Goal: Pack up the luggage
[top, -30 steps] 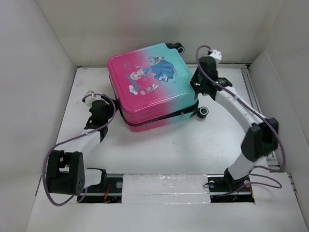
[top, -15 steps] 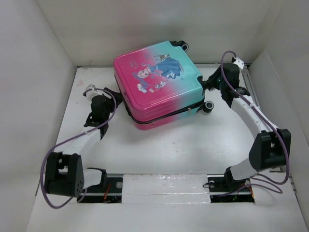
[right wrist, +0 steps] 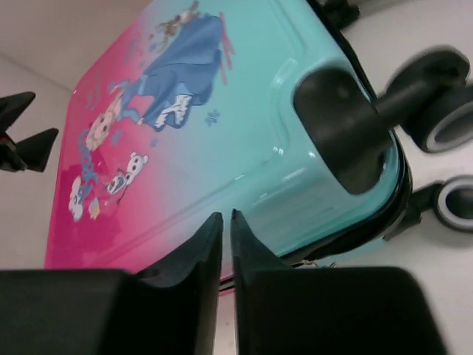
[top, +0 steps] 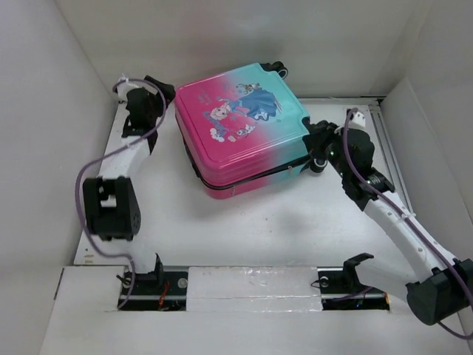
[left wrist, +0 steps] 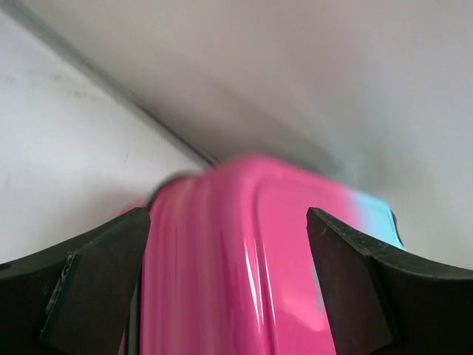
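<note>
The luggage (top: pixel 240 129) lies flat and closed on the white table (top: pixel 244 229), a pink-to-turquoise shell with a cartoon print on top. Its black wheels (top: pixel 319 164) point right. My left gripper (top: pixel 164 95) is at its back-left pink corner. The left wrist view shows that gripper (left wrist: pixel 229 214) open wide, with the pink shell (left wrist: pixel 244 274) filling the space between the fingers. My right gripper (top: pixel 314 144) sits by the turquoise right side, next to the wheels (right wrist: pixel 447 111). This gripper (right wrist: pixel 226 216) is shut with nothing in it, just short of the shell (right wrist: pixel 222 133).
White walls box the table in on the left, back and right; the left arm (top: pixel 118 170) runs close along the left wall. A metal rail (top: pixel 388 148) lines the right edge. The arm bases stand on the front strip (top: pixel 251 285).
The left arm swung from the luggage's front-left side to its back-left corner and opened wider. The right gripper came forward to the wheel side. The luggage slid slightly right early on.
</note>
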### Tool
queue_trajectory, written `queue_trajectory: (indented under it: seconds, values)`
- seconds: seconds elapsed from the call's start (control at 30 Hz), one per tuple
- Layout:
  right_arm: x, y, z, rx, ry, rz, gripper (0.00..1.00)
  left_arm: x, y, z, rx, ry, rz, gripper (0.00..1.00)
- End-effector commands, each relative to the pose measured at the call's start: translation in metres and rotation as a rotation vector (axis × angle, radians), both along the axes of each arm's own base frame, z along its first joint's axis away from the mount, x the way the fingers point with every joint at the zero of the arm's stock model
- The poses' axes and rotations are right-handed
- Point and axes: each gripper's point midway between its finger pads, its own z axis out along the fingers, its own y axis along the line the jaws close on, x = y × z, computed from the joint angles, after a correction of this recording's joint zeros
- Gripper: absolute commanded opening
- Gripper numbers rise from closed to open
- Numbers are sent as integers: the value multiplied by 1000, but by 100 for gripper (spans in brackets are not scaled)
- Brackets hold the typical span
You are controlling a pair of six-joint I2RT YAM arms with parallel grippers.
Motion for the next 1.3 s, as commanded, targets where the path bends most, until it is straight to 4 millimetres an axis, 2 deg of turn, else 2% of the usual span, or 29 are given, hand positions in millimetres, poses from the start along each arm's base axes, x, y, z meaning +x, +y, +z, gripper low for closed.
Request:
queue_trajectory:
  seconds: [0.0, 0.03, 0.07, 0.13, 0.17, 0.2, 0.23, 0.3, 0.37, 0.43, 0.53, 0.6, 0.7, 0.8, 0.83, 0.87, 0.9, 0.93, 0.97, 1.0, 1.03, 1.07, 1.1, 1.13, 1.2, 1.23, 1.27]
  values:
    - [7, -19, -16, 23, 31, -110, 8, 47, 12, -15, 10, 89, -105, 83]
    - [9, -26, -21, 31, 43, -131, 1, 59, 8, -20, 10, 116, -169, 83]
    - [10, -40, -30, 36, 65, -166, 0, 88, 19, -29, 42, 173, -188, 80]
    - [11, -50, -40, 39, 87, -196, 0, 111, 16, -37, 68, 219, -266, 78]
    - [12, -55, -46, 34, 96, -217, 0, 130, 18, 11, 103, 125, -297, 78]
    - [12, -58, -59, 21, 123, -230, 0, 147, 16, -31, 103, 192, -331, 78]
    - [15, -65, -70, 9, 146, -258, 0, 151, 12, -39, 111, 204, -367, 78]
    - [20, -65, -78, 9, 158, -256, 0, 162, 3, -49, 97, 178, -430, 77]
    - [27, -61, -96, 4, 208, -250, 0, 171, -2, -51, 82, 119, -449, 77]
    - [32, -55, -104, 6, 223, -223, 0, 175, -7, -69, 65, 110, -479, 77]
    - [44, -46, -113, 22, 235, -197, 0, 186, -21, -71, 5, 34, -557, 77]
    - [51, -44, -122, 28, 245, -200, 0, 191, -34, -64, -11, -24, -599, 77]
    - [66, -40, -130, 36, 253, -203, 0, 189, -67, -57, -22, -84, -684, 77]
    - [82, -37, -129, 15, 243, -196, 0, 174, -100, -56, -13, -107, -787, 77]
    - [87, -31, -139, -5, 265, -160, 0, 164, -103, -81, -38, -58, -811, 77]
    - [92, -28, -138, -10, 264, -147, 0, 155, -114, -84, -46, -57, -827, 76]
    - [100, -25, -129, -3, 247, -138, 0, 141, -124, -57, -36, -100, -843, 76]
    - [105, -22, -137, -15, 262, -125, 0, 134, -125, -44, -26, -164, -843, 76]
    - [109, -20, -136, -24, 257, -112, 0, 124, -132, -45, -24, -169, -838, 74]
    - [117, -16, -126, -16, 239, -101, 0, 104, -136, -49, -34, -133, -803, 74]
    - [122, -15, -133, -28, 250, -99, 0, 96, -131, -43, -12, -159, -766, 73]
    - [126, -14, -133, -29, 250, -99, 0, 84, -136, -41, -6, -172, -746, 73]
    - [129, -10, -133, -24, 250, -83, 0, 66, -133, -77, -22, -94, -691, 73]
    - [136, -6, -124, -25, 229, -61, 0, 49, -134, -49, -7, -138, -668, 73]
    - [147, 3, -133, -29, 243, -25, 0, 34, -124, -51, -22, -137, -577, 73]
    - [156, 15, -115, -6, 210, 31, 0, 12, -119, -62, -49, -102, -554, 73]
    - [161, 22, -113, -5, 206, 67, 0, 3, -115, -62, -71, -104, -530, 71]
